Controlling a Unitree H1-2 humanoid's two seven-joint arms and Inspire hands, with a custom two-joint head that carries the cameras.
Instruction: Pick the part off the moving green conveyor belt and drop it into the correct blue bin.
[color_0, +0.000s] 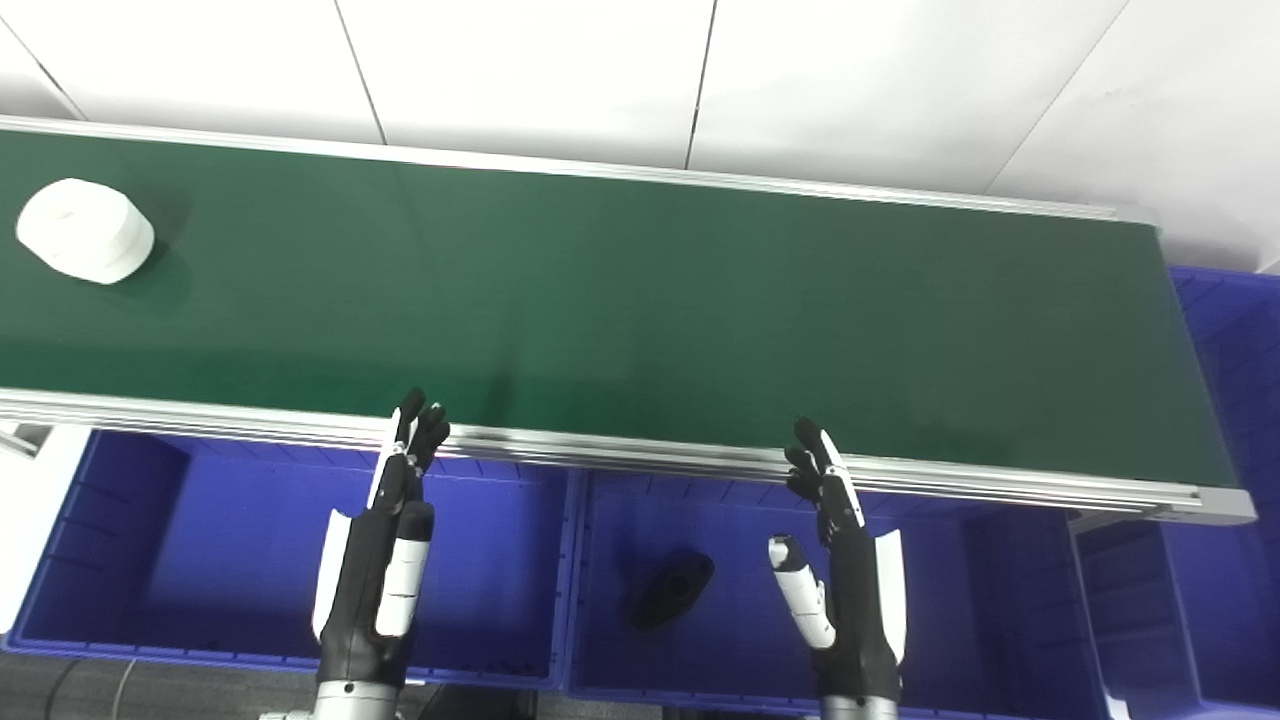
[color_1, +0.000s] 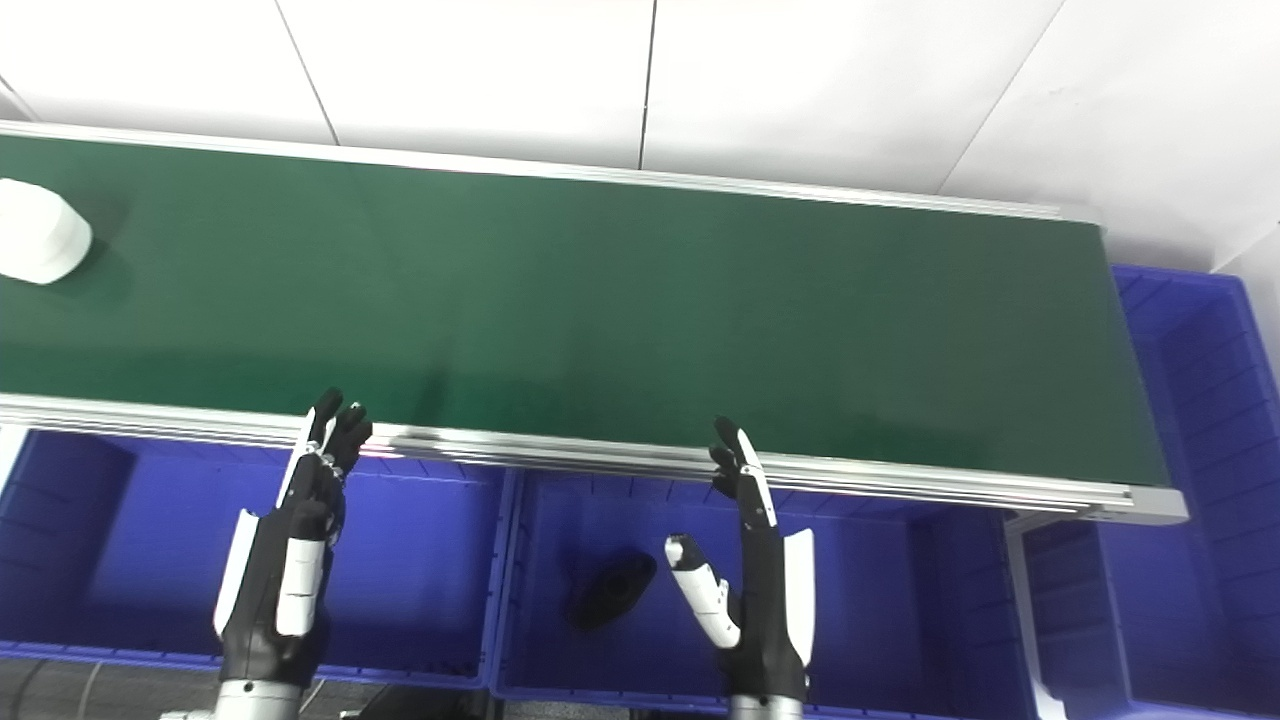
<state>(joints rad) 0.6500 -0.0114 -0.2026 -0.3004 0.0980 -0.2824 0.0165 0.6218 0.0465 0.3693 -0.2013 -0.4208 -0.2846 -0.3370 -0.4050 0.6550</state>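
A white rounded part (color_0: 85, 230) lies on the green conveyor belt (color_0: 640, 320) at its far left; it also shows in the right eye view (color_1: 38, 242). My left hand (color_0: 385, 540) is open and empty, fingers straight, over the left blue bin (color_0: 200, 560), fingertips at the belt's near rail. My right hand (color_0: 835, 560) is open and empty over the middle blue bin (color_0: 950, 600), fingertips also near the rail. Both hands are far from the white part.
A black part (color_0: 672, 590) lies in the middle bin. Another blue bin (color_0: 1230, 420) stands past the belt's right end. An aluminium rail (color_0: 640, 455) edges the belt's near side. White wall panels stand beyond the belt.
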